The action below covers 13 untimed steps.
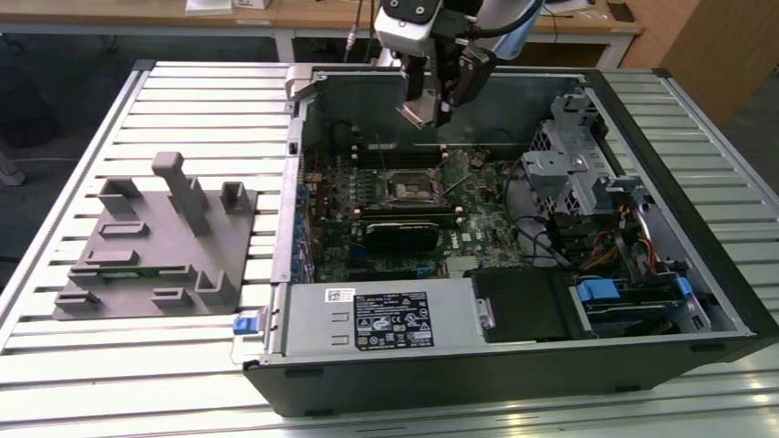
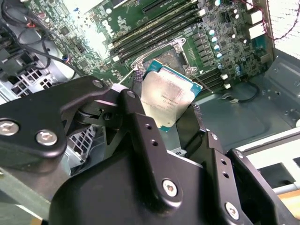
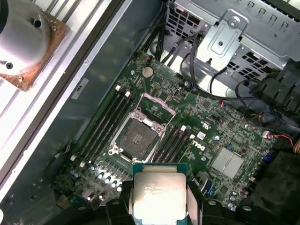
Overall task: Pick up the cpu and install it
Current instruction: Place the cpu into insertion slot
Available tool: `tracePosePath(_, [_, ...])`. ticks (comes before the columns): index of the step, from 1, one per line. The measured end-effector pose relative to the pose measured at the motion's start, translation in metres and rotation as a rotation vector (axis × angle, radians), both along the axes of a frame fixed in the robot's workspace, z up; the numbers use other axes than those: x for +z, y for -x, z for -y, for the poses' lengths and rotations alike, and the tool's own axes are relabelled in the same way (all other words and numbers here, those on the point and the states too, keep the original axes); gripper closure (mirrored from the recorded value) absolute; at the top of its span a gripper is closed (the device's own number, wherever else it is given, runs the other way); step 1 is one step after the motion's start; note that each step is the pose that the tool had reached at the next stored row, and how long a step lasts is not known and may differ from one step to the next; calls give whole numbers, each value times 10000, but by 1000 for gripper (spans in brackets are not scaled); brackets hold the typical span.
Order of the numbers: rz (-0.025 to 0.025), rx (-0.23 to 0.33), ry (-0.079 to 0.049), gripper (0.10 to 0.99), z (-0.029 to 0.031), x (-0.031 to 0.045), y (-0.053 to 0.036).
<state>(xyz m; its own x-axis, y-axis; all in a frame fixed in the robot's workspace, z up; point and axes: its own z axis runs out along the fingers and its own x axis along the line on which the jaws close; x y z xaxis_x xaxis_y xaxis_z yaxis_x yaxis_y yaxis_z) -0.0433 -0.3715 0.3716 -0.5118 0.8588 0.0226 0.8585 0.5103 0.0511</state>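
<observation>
Roughly halfway: pickup done, install not. Holds the cpu (image 2: pixel 165 96) by its edges in a wide-set tool (image 1: pixel 426 111), metal top plain in both wrist views. Hangs in the air over the open case (image 1: pixel 512 370), at about twelve o'clock of the socket (image 1: pixel 411 187) in the exterior view. Socket empty. Case holds motherboard (image 3: pixel 220 136), drive cage (image 3: pixel 234 42), cables. Grey fixture (image 1: pixel 152 246) on the table (image 1: pixel 73 392), nine o'clock of the case.
</observation>
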Motion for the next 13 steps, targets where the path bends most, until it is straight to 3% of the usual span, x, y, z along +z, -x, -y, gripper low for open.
tracePosePath(13, [0, -2049, -1, 545, -2, -102, 0])
